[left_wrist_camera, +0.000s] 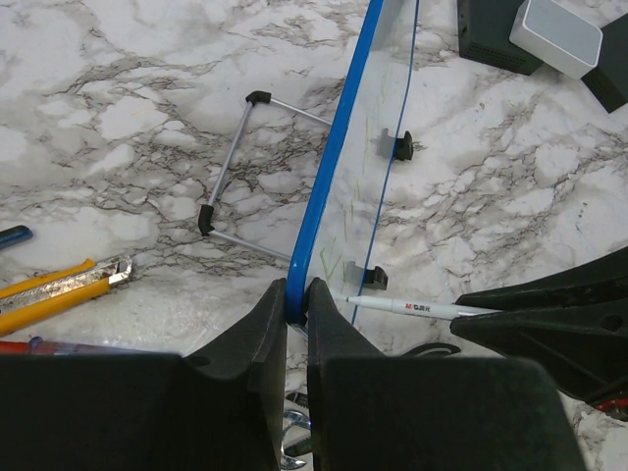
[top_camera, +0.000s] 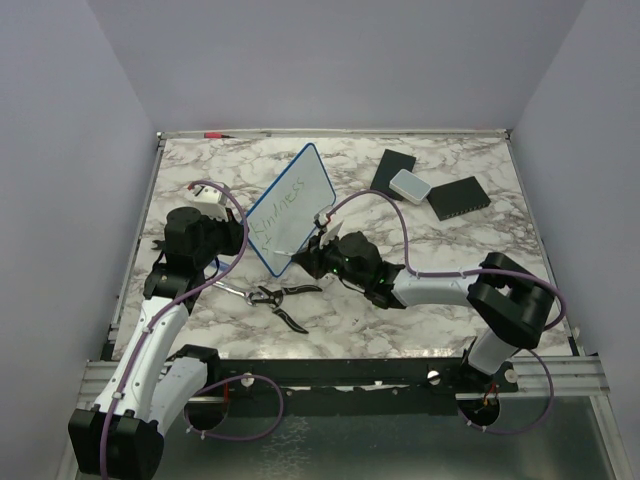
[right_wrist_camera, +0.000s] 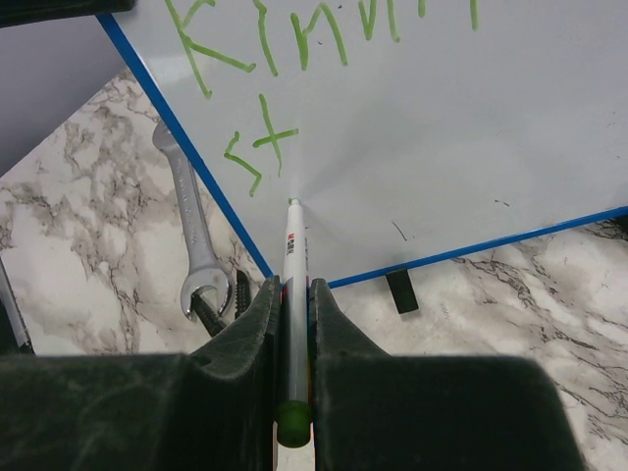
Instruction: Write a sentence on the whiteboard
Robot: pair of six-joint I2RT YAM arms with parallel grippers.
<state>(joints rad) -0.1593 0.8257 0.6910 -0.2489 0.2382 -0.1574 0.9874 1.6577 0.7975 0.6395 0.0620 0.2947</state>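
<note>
The right gripper (right_wrist_camera: 294,289) is clamped shut on a slim white marker pen with a green end cap (right_wrist_camera: 293,245), whose tip meets the face of the small rectangular white whiteboard with a blue frame (right_wrist_camera: 471,147) just to the right of the letters "st". Those letters form the second line of the thin green handwritten sentence (right_wrist_camera: 294,39), under a first line reading "Kindness". The left gripper (left_wrist_camera: 296,294) pinches the board's blue edge between nearly closed jaws and holds it standing tilted. The whiteboard sits left of centre on the grey-veined white marble table (top_camera: 380,325), between the two arms. A silver open-ended wrench (right_wrist_camera: 191,235) lies just beside its lower corner, with black-handled pliers (top_camera: 280,297) close by. A thin metal wire stand with black tips (left_wrist_camera: 231,162) lies flat behind the board, and a yellow utility knife (left_wrist_camera: 59,289) lies to the left gripper's side. Two flat black rectangular pads (top_camera: 460,197) and a small white box (top_camera: 408,184) lie close together, toward the far right.
</note>
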